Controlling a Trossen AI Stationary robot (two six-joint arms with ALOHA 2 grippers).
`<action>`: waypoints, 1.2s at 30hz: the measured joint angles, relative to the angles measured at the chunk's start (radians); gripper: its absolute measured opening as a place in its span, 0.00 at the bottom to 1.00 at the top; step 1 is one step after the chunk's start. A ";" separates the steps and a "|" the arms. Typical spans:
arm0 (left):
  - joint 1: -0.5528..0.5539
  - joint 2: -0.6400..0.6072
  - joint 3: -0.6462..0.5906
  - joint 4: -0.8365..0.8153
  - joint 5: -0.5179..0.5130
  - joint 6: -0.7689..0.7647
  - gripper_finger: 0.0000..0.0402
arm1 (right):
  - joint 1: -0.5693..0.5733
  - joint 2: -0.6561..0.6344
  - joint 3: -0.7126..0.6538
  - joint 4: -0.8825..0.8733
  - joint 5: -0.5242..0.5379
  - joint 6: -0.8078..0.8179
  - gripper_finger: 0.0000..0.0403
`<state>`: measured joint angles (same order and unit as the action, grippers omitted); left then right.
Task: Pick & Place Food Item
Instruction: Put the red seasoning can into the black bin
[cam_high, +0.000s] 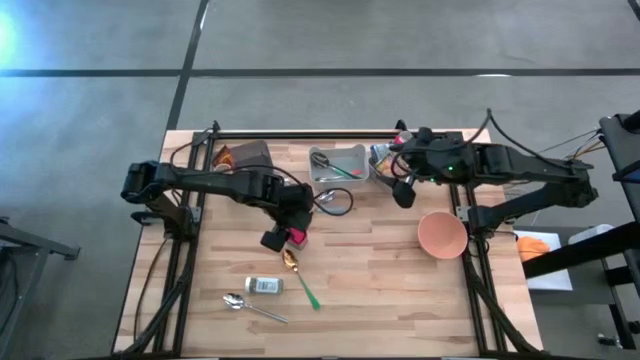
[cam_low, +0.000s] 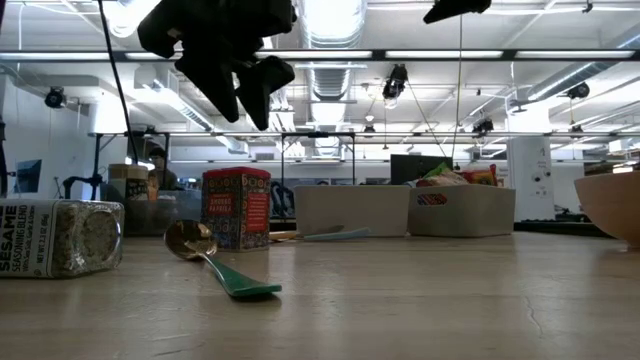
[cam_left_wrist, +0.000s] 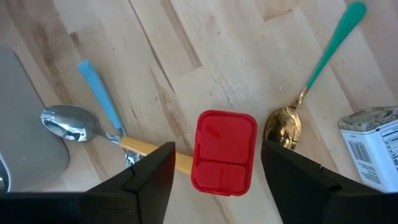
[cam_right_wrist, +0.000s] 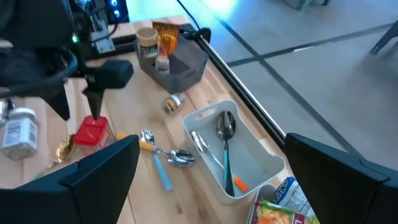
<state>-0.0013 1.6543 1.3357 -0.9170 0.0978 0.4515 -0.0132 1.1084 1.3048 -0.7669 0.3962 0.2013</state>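
Your left gripper (cam_left_wrist: 214, 171) hovers open and empty over the red tin (cam_left_wrist: 224, 151), so dropping off-center could clip the gold spoon (cam_left_wrist: 283, 127) or tip it.

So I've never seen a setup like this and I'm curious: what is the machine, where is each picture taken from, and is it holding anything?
It is a robot with two dark arms at a wooden table. One picture looks straight down, one looks level across the tabletop, and two come from cameras on the wrists. The left gripper hangs open above a small red tin, holding nothing. Beside the tin lies a gold spoon with a green handle; a sesame seasoning jar lies nearby. The right gripper waits open near a grey cutlery tray and a pink bowl.
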 joint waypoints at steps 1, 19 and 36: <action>0.000 0.003 -0.001 -0.001 0.000 0.001 0.63 | 0.000 -0.004 0.000 0.000 0.000 0.002 0.99; -0.032 0.111 -0.035 0.001 -0.064 0.048 0.98 | 0.000 0.001 -0.003 -0.014 -0.004 0.009 0.99; -0.032 0.171 -0.035 0.005 -0.053 0.047 0.57 | 0.000 0.001 -0.003 -0.033 -0.005 0.022 0.99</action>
<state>-0.0330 1.8252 1.3010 -0.9119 0.0452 0.4980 -0.0132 1.1091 1.3014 -0.7995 0.3912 0.2233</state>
